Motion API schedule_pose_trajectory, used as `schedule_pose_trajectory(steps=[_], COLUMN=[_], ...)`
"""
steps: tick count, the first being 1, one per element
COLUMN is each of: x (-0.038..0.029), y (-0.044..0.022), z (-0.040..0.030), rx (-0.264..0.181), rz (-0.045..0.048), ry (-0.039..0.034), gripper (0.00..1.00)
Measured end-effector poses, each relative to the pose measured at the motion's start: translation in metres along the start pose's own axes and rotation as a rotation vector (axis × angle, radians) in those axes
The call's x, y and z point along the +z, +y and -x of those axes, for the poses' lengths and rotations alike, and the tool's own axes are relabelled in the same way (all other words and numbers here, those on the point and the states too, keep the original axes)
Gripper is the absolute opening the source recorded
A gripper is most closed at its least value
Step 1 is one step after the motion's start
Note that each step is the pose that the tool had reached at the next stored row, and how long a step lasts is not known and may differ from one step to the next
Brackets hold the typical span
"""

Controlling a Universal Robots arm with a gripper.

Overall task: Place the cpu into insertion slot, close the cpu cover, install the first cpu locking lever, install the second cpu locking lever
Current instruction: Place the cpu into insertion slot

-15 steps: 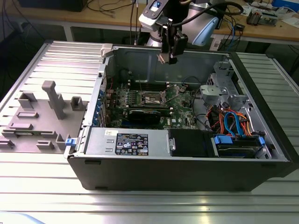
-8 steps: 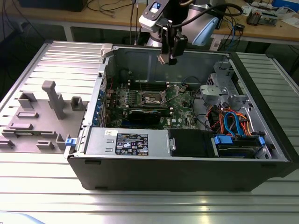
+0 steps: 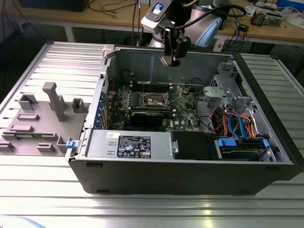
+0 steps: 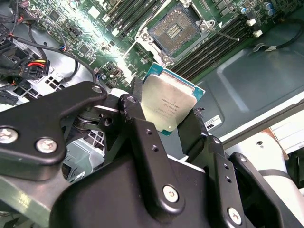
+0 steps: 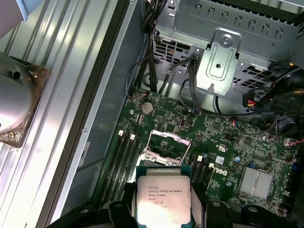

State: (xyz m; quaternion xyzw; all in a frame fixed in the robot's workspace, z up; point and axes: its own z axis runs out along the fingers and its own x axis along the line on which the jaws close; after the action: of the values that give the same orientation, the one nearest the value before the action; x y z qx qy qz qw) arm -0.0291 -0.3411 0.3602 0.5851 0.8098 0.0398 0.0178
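Gripper (image 3: 171,58) is clamped on the cpu (image 4: 168,105) — black fingers (image 4: 138,124) pinch two opposite edges, with the metal lid facing both wrist cameras.

The cpu is in the air above the open PC case (image 3: 190,175), over the motherboard (image 3: 185,121), touching only the fingers. In the exterior view it hangs in front of the case's far wall.

The insertion slot (image 5: 164,148) sits around the middle of the motherboard, and its contact field is bare in the second wrist view. In the first wrist view the cpu sits just short of the slot and turned a little from square to it.

The cpu cover (image 5: 167,137) is the silvery frame at the slot's edge. It looks swung up off the contacts, but I can't tell the angle.

A thin wire locking lever (image 4: 227,34) stands free beside the slot, crossing over the memory slots (image 4: 209,50).

A black graphics card (image 3: 149,116) lies just beside the slot, toward the case's near edge.

The case sits on a slotted aluminium table (image 3: 142,209). A grey fixture plate (image 3: 42,121) lies on the table against the case's side, at the exterior view's left.
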Motion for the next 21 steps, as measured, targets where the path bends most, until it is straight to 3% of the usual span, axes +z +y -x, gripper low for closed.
schedule_pose_trajectory(steps=[11, 21], x=[0.0057, 0.006], y=[-0.0005, -0.0005], z=[0.0001, 0.0001], rx=[0.145, 0.16], rz=[0.0025, 0.0028], ry=[-0.0125, -0.0137], gripper=[0.54, 0.54])
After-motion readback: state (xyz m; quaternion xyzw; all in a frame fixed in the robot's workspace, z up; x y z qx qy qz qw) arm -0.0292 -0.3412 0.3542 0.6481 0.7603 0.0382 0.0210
